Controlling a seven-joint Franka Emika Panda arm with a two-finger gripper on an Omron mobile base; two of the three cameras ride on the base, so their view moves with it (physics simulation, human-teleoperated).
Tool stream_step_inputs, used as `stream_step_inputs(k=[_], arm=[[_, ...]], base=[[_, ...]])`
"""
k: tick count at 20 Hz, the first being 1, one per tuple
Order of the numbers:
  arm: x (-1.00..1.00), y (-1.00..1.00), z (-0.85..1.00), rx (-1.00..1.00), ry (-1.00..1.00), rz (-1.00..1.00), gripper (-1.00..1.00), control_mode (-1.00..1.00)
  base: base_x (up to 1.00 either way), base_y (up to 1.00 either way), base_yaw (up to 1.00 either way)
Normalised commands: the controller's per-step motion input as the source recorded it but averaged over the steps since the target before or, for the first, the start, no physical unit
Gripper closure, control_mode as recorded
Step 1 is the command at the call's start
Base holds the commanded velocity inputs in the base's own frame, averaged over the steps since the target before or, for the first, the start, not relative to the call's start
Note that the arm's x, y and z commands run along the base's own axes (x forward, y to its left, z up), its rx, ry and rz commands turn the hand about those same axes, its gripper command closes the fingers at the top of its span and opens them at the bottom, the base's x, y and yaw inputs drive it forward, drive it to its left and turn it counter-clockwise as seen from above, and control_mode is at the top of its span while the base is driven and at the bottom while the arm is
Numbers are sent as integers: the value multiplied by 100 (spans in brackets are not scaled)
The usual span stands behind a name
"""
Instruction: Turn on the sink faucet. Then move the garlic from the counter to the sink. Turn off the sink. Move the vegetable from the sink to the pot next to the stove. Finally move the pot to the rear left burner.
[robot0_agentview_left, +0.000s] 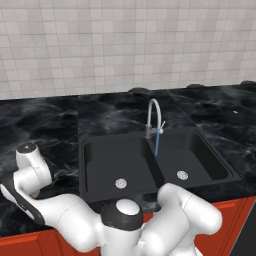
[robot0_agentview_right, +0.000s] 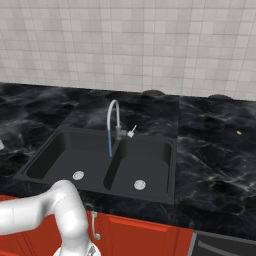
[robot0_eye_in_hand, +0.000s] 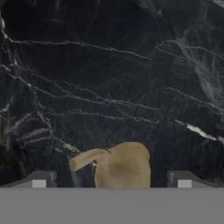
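Legible text, labels, brands, numbers, signs: none on any surface or item in view.

Bare tabletop (robot0_eye_in_hand: 113, 78) surrounds the garlic (robot0_eye_in_hand: 120, 166), which lies between the wide-spread jaws. At the sink (robot0_agentview_left: 100, 165), the faucet (robot0_agentview_left: 154, 117) arches over the divider.

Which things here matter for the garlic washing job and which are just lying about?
Job:
slim silver gooseneck faucet, running blue water
dark grey double-basin sink
tan garlic bulb between the open fingers
glossy black marble counter

Lying about:
small yellow speck
white tiled wall
red cabinet fronts
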Motion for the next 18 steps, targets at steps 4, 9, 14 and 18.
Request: stream_step_inputs(k=[4, 9, 14, 18], arm=[[11, 0, -20, 0, -1, 0, -100, -100], [0, 0, -20, 0, 0, 0, -100, -100], [0, 0, -18, 0, 0, 0, -100, -100], [0, 0, -24, 0, 0, 0, 100, -100]], base=[[0, 0, 0], [0, 0, 0], [0, 0, 0], [0, 0, 0]])
